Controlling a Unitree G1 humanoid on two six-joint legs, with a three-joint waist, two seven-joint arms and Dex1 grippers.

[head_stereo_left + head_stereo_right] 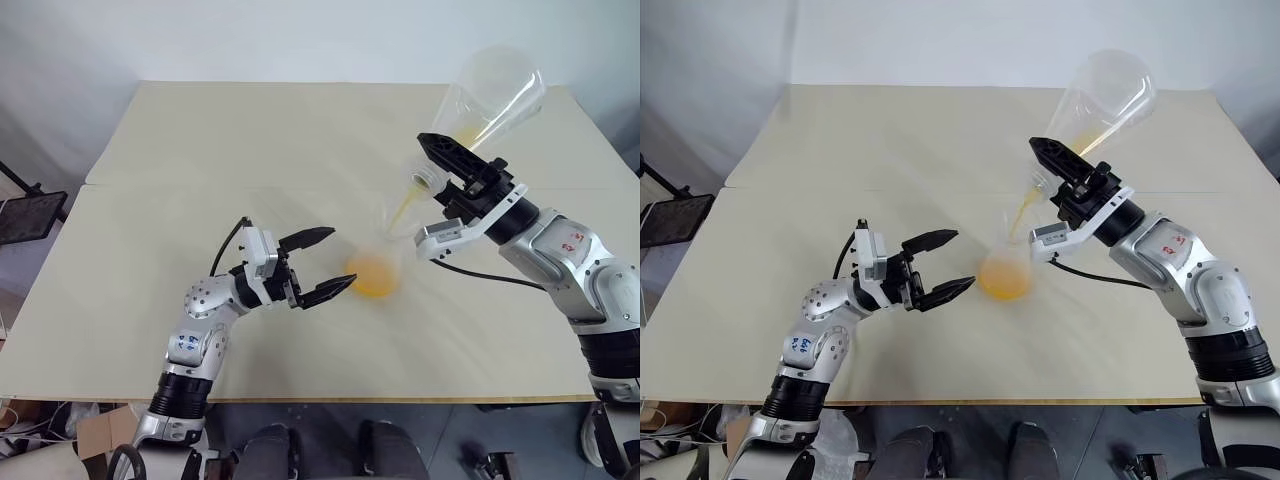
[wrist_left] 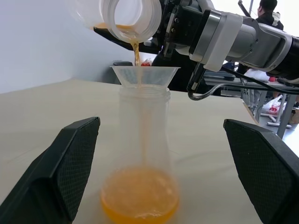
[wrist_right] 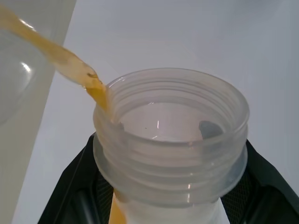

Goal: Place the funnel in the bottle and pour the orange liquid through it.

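Right gripper [image 1: 452, 178] clamped on tilted flask [image 1: 490, 95] at two o'clock, orange liquid [image 2: 136, 52] streaming into funnel [image 2: 145, 75]. Funnel seated in bottle [image 2: 142, 154], table [image 1: 200, 150] centre. Left gripper [image 1: 325, 265] spread wide, empty, flanking bottle from nine o'clock.

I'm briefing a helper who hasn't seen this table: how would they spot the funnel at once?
Start at the beige table, where a clear bottle stands near the middle, between the open left gripper and the right gripper. The funnel sits in that bottle's neck. It is the small clear cone catching the orange liquid that streams from the tilted flask held above.
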